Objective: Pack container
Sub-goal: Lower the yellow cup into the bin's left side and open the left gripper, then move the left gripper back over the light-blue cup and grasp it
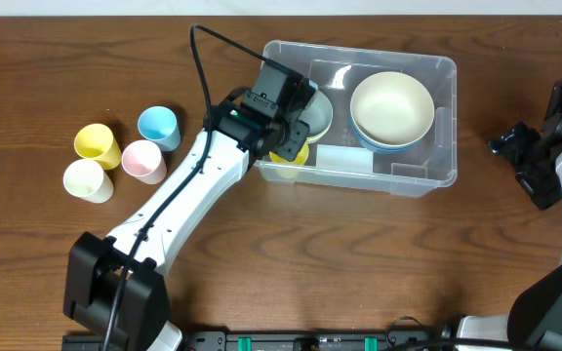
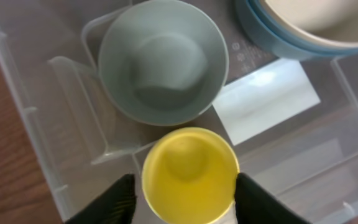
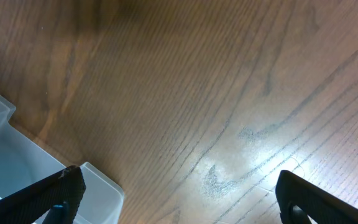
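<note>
Looking down on brown wood-grain table (image 1: pixel 47 58), pale strip (image 1: pixel 86 6) edging the top, light glaring off the grain near the right arm. Finding the container (image 1: pixel 359 46) sitting upper centre, pastel cups (image 1: pixel 142 161) standing at left. Hovering the left gripper (image 2: pixel 186 198) over its lower-left corner, fingers parted either side of a yellow cup (image 2: pixel 190 168). Holding the right gripper (image 3: pixel 176 196) spread wide over wood, grasping nothing.

Brown wood-grain table (image 3: pixel 166 93), glossy (soft glare patches)
</note>
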### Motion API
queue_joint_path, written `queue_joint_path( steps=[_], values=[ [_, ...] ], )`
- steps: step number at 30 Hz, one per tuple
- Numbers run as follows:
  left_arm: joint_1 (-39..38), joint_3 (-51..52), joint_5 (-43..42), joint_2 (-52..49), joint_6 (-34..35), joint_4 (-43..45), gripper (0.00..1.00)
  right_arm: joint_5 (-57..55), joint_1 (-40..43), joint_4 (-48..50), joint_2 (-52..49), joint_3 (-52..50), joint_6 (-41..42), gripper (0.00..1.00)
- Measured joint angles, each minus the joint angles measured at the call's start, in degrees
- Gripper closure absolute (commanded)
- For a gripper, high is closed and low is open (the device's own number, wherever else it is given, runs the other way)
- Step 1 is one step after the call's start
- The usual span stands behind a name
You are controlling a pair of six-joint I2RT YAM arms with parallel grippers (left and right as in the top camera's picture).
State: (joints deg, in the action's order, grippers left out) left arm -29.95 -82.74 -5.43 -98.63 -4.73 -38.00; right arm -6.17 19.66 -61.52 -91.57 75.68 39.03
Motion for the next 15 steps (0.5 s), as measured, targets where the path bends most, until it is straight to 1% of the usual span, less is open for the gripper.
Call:
queue_joint_path(
  steps=[2, 5, 7, 8, 9, 11, 15],
  values=[
    [0.9, 0.0, 1.0, 0.1, 0.5, 0.1, 0.29, 0.0, 0.0, 0.0, 0.0, 0.0, 0.0, 0.01],
    [3.2, 0.0, 3.1, 1.1, 2.1, 0.1, 0.26, 0.0, 0.0, 0.0, 0.0, 0.0, 0.0, 0.01],
    [5.9, 0.0, 4.4, 3.2, 3.5, 0.1, 0.15, 0.0, 0.0, 0.0, 0.0, 0.0, 0.0, 0.01],
    [7.6, 0.0, 4.8, 4.6, 4.4, 0.0, 0.06, 0.0, 0.0, 0.0, 0.0, 0.0, 0.0, 0.01],
    [9.4, -0.2, 5.2, 6.2, 5.3, -0.2, 0.02, 0.0, 0.0, 0.0, 0.0, 0.0, 0.0, 0.01],
    [13.0, -0.6, 5.9, 9.5, 7.4, -0.8, 0.02, 0.0, 0.0, 0.0, 0.0, 0.0, 0.0, 0.01],
    [19.6, -1.8, 7.0, 14.7, 9.3, -4.0, 0.02, 0.0, 0.0, 0.0, 0.0, 0.0, 0.0, 0.01]
  ],
)
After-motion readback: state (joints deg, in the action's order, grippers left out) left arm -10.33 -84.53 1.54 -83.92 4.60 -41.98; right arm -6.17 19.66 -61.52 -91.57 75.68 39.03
